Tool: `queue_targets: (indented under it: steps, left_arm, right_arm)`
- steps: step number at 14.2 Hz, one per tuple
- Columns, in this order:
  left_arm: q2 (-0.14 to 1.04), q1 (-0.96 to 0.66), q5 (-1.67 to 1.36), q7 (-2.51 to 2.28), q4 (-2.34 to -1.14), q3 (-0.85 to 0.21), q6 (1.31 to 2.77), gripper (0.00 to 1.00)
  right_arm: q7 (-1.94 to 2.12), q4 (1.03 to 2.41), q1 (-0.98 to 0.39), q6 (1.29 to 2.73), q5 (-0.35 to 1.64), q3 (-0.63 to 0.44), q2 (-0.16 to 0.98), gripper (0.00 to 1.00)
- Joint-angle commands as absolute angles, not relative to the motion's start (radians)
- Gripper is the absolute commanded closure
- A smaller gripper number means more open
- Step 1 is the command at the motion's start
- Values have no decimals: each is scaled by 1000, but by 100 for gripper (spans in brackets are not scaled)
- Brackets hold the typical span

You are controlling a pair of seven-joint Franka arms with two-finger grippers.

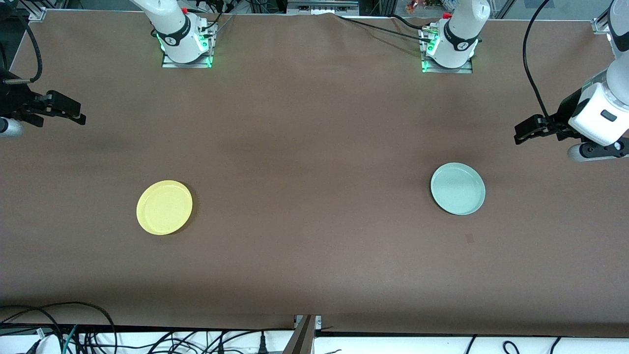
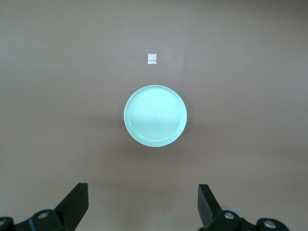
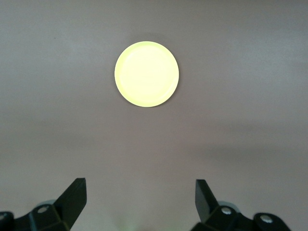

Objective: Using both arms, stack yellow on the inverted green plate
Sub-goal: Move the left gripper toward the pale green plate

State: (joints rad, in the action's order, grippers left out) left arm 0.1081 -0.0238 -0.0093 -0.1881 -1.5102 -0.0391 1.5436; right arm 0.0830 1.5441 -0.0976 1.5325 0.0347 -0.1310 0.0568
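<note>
Plates lie apart, untouched, both grippers spread wide and empty.
Green plate [image 1: 457,189] sits rim-up; low rims could slip from fingers, skidding yellow plate [image 1: 164,207] toward counter [image 1: 314,147] edge.

Left gripper [image 2: 143,204] and right gripper [image 3: 140,202] hang over opposite ends.

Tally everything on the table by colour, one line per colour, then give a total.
Yellow plate: 1, toward the right arm's end of the table.
Green plate: 1, toward the left arm's end, rim up.
Small pale square marker: 1, beside the green plate, nearer the front camera.
Total: 3
</note>
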Motion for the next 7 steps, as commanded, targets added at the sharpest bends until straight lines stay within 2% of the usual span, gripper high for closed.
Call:
queue_targets:
  steps: [1, 7]
  left_arm:
    - [56, 6, -29, -180, -1537, -40, 1531, 0]
    - [74, 37, -44, -173, -1509, -41, 1531, 0]
  right_arm:
    - [86, 1523, -94, 1526, 55, -132, 64, 0]
    - [87, 1523, -92, 1526, 55, -132, 66, 0]
